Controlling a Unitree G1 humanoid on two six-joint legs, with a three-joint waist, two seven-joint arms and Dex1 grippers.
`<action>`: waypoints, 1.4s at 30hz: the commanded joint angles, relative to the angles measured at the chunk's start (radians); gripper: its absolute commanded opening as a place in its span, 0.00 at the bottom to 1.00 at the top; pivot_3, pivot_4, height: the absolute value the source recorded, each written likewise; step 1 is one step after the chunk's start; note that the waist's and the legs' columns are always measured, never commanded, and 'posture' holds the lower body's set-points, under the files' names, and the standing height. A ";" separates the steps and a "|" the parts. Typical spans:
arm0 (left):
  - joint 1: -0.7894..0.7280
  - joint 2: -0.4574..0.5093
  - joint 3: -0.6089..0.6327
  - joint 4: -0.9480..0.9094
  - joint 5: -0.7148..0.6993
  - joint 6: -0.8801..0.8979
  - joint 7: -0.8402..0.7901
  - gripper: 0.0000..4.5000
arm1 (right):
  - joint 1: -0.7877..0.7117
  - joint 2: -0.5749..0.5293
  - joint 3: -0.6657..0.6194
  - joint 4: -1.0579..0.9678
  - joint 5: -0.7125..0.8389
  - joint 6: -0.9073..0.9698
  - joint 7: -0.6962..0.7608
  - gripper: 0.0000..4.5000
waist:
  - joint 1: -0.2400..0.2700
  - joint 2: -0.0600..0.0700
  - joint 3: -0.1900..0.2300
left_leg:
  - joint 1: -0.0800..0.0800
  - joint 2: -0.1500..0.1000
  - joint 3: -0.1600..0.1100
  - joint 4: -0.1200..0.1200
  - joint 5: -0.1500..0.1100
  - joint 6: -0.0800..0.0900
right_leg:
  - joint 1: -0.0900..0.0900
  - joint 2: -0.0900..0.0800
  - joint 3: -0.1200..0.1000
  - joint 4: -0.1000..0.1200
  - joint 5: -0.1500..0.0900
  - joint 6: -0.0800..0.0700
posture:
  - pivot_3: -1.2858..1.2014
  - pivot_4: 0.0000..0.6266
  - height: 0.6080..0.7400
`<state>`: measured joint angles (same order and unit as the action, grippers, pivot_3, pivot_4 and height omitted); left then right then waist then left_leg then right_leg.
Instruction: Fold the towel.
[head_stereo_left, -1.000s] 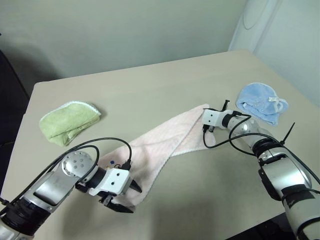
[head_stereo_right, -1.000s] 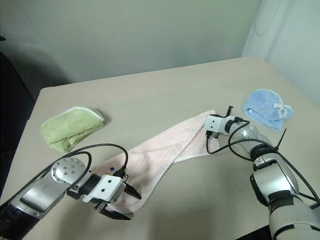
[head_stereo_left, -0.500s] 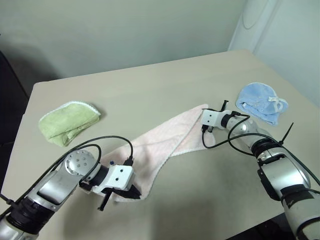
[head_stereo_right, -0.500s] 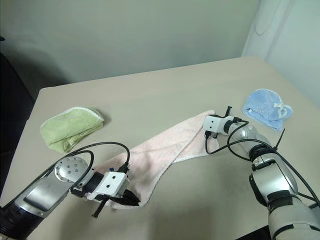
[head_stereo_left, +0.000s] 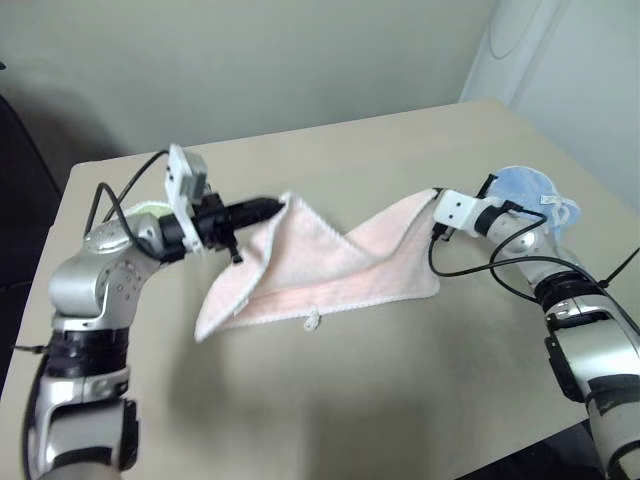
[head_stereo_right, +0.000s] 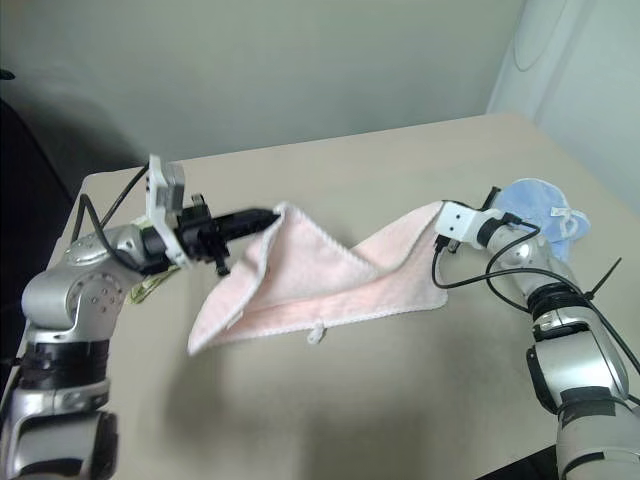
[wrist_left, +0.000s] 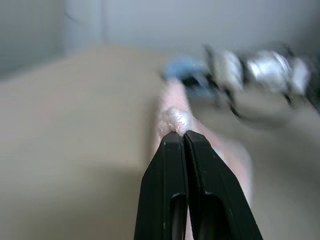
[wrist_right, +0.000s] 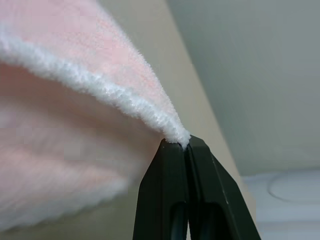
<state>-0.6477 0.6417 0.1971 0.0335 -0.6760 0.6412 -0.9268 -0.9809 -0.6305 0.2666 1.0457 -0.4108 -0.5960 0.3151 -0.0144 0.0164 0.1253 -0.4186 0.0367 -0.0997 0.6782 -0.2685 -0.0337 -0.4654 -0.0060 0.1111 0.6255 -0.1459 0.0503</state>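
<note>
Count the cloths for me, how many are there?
3. The pink towel hangs mid-table between both grippers. The blue cloth lies behind the right arm. The green cloth peeks out behind the left arm.

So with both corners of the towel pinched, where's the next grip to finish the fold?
Probably the low hanging edge of the towel, near the small loop tag. It droops to the table between the left gripper and right gripper, so come from the near side, level with the tabletop.
</note>
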 joint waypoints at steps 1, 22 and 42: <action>-0.167 -0.055 0.031 0.153 0.044 -0.077 0.096 0.01 | -0.109 -0.054 -0.045 -0.012 0.016 0.027 -0.006 0.00 | 0.002 0.000 0.001 | -0.001 0.000 0.000 0.001 0.000 0.000 | 0.000 0.000 0.000 0.001 0.000 0.001 | 0.52 0.24 0.99; -0.058 0.146 0.056 0.108 -0.074 0.092 -0.237 0.01 | 0.298 -0.328 -0.288 -0.635 0.473 0.321 0.572 0.00 | 0.003 -0.002 0.003 | -0.011 0.000 0.002 -0.010 0.013 -0.002 | -0.007 0.000 0.000 -0.015 0.005 0.004 | 0.52 0.24 0.99; 0.346 0.182 0.016 -0.235 -0.111 0.230 -0.084 0.01 | 0.319 -0.303 -0.182 -0.560 0.314 0.360 0.633 0.00 | 0.001 -0.007 0.004 | 0.013 -0.004 0.008 -0.003 0.007 0.005 | 0.015 0.000 0.006 -0.010 -0.004 -0.005 | 0.52 0.24 0.99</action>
<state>-0.2781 0.8272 0.2016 -0.2291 -0.7960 0.8743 -1.0533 -0.6219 -0.9346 0.0728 0.4440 -0.0538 -0.1951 0.9848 -0.0138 0.0096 0.1290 -0.4042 0.0327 -0.0919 0.6756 -0.2617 -0.0288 -0.4504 -0.0059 0.1172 0.6180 -0.1496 0.0448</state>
